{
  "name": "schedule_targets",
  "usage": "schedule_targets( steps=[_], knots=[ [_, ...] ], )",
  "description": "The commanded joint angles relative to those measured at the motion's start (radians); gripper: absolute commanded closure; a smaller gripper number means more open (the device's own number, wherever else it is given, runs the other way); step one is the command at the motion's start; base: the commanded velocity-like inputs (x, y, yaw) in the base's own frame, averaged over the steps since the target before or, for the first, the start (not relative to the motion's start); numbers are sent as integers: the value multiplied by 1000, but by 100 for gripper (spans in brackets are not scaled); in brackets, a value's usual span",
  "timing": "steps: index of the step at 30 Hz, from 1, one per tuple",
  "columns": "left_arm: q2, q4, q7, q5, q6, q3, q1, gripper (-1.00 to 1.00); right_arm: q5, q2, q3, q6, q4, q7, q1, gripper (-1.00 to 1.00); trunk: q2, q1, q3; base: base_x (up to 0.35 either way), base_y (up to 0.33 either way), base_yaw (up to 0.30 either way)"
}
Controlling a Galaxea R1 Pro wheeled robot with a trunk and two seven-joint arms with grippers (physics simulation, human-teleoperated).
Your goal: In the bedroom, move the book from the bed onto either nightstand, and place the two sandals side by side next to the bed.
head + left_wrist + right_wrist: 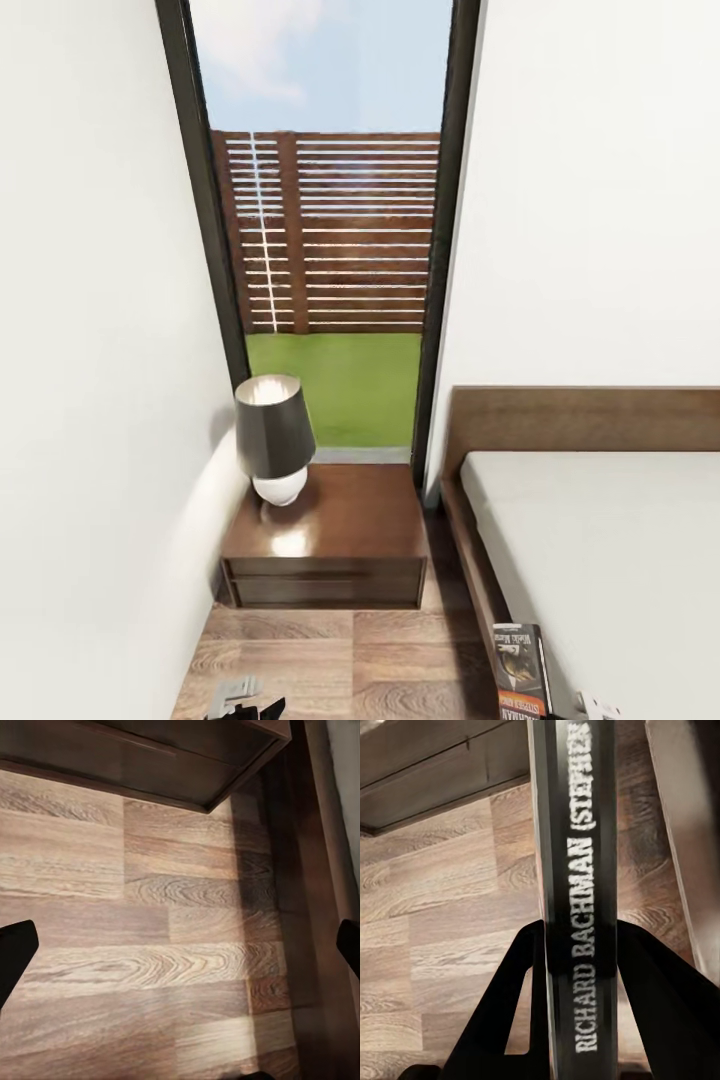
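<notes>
Book (580, 892) off the bed (600, 540) already, I judge: the right claw (580, 967) has closed on it, one finger on each cover, spine toward the wrist camera, over the floor (150, 945) between bed and nightstand (330, 530). Setting it on the nightstand's top beside the lamp (273, 440) remains; so do the sandals. Left claw (180, 945) hangs wide open, holding nothing.

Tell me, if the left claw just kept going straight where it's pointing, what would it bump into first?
Most likely the bare wooden floor: the left gripper, open, looks straight onto the planks. The nightstand sits off toward the edge of its wrist view, seemingly outside that line.
</notes>
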Motion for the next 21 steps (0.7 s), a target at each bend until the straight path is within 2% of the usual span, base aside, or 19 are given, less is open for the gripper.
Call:
schedule_targets(
  steps=[1,9,21],
  knots=[
    [0,1,-2,-11,-6,8,-1,-100,-10,0,6,-3,1,5,-1,100,-1,0,-1,148,0,0],
    [0,1,-2,-11,-5,8,-1,-100,-10,-1,6,-3,1,5,-1,100,-1,0,-1,79,0,0],
    [0,1,-2,-11,-5,8,-1,-100,-10,-1,6,-3,1,5,-1,100,-1,0,-1,305,0,0]
  ],
)
